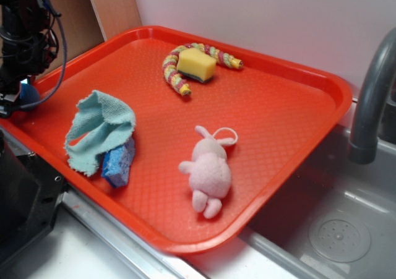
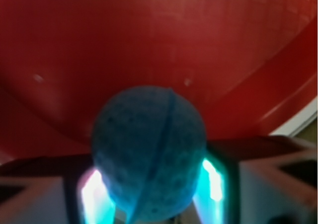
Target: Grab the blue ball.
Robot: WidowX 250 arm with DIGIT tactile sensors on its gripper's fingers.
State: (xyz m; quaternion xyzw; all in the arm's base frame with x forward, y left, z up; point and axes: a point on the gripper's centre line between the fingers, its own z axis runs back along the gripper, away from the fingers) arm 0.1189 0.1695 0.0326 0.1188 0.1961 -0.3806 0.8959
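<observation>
The blue ball (image 1: 28, 95) is a small round textured ball at the far left edge of the red tray (image 1: 334, 87). My gripper (image 1: 18, 99) is around it there. In the wrist view the ball (image 2: 149, 149) fills the gap between the two fingers, with a lit pad pressed to each side of it (image 2: 97, 194). The gripper (image 2: 149, 189) is shut on the ball. The red tray floor (image 2: 149, 45) lies behind it. I cannot tell whether the ball touches the tray.
On the tray lie a pale teal cloth (image 1: 99, 127) over a flat blue sponge (image 1: 119, 163), a pink plush (image 1: 209, 171), and a yellow sponge (image 1: 197, 64) on a striped rope toy (image 1: 173, 75). A grey faucet (image 1: 371, 99) and sink (image 1: 340, 229) are at the right.
</observation>
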